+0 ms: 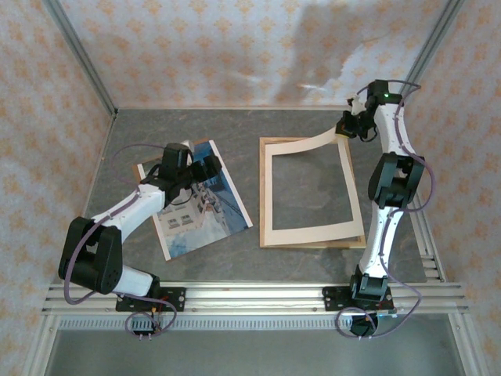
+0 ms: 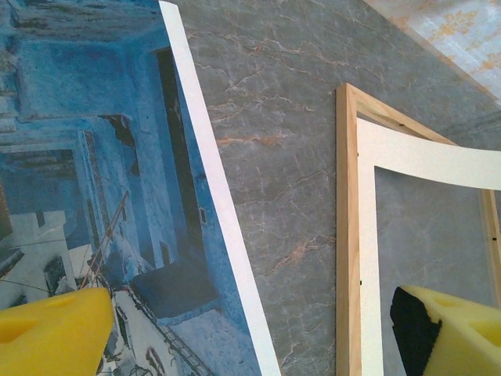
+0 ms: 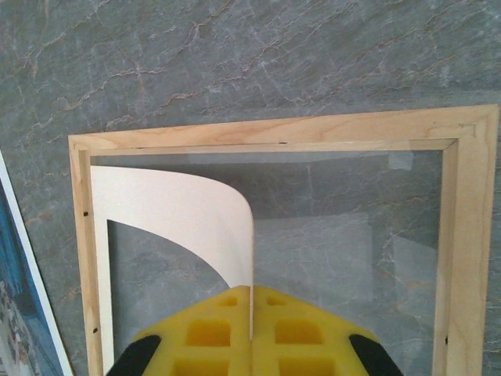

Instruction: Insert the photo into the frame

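Photo (image 1: 205, 205) lies face up on the table (image 1: 313, 129), left of the frame (image 3: 274, 131), below the left gripper (image 2: 250, 333): jaws wide, empty. Right gripper (image 3: 250, 301) is pinched shut on the mat (image 3: 180, 211) corner, which curls up off the frame. Step looks like laying the mat into the frame; next, grab the photo's edge.

Wood frame (image 3: 274, 133), paper photo (image 2: 94, 157), card mat board (image 3: 180, 204)

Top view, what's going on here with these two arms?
The right gripper is shut on a corner of the cream mat board, holding it curled up above the frame. The left gripper hovers open over the photo, which lies face up on the table left of the frame. The photo is not yet in the frame.
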`<state>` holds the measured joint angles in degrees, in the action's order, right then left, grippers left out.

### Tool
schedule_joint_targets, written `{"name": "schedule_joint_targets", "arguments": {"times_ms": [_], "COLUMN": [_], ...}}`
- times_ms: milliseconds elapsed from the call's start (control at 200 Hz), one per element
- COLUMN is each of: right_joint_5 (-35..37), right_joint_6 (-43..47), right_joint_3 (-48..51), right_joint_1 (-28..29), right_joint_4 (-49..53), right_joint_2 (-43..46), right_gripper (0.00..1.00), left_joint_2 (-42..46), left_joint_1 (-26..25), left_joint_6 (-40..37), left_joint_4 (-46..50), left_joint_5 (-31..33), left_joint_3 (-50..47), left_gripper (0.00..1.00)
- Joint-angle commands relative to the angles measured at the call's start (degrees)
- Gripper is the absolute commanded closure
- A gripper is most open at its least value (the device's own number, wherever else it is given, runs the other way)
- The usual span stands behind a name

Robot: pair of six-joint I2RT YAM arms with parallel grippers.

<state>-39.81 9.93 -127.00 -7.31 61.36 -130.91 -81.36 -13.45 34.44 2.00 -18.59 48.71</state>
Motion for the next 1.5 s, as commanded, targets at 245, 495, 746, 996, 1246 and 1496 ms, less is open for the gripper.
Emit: {"name": "schedule_joint_targets", "arguments": {"times_ms": [245, 495, 746, 996, 1246, 1496], "right_joint_5": [-0.8, -2.2, -1.0, -1.6, -1.4, 2.3], "right_joint_6": [0.8, 1.2, -1.3, -1.8, -1.5, -2.4], "right_joint_3": [-2.7, -2.5, -2.0, -2.0, -0.1, 1.4], "right_joint_1": [-0.4, -0.4, -0.4, -0.5, -0.4, -0.5], "right_joint_4": [0.6, -1.4, -3.8, -4.6, -4.7, -5.2], "right_joint_2": [-3.5, -3.9, -4.2, -4.7, -5.1, -4.7], "right_gripper": [1.0, 1.0, 1.0, 1.0, 0.92, 0.72], "left_joint_2": [-0.3, -0.5, -0.5, -0.7, -0.9, -0.9], "left_joint_1": [-0.4, -0.8, -1.4, -1.5, -1.6, -1.7], "left_joint_6": [-0.9, -0.8, -0.8, -0.9, -1.0, -1.2], "left_joint_4": [1.0, 1.1, 1.3, 1.3, 1.3, 1.4], "left_joint_5": [1.7, 1.9, 1.9, 2.2, 2.1, 2.0], "left_joint_3": [1.6, 1.7, 1.8, 1.7, 1.7, 1.9], "left_gripper": [0.07, 0.07, 0.07, 0.07, 0.07, 0.07]}}
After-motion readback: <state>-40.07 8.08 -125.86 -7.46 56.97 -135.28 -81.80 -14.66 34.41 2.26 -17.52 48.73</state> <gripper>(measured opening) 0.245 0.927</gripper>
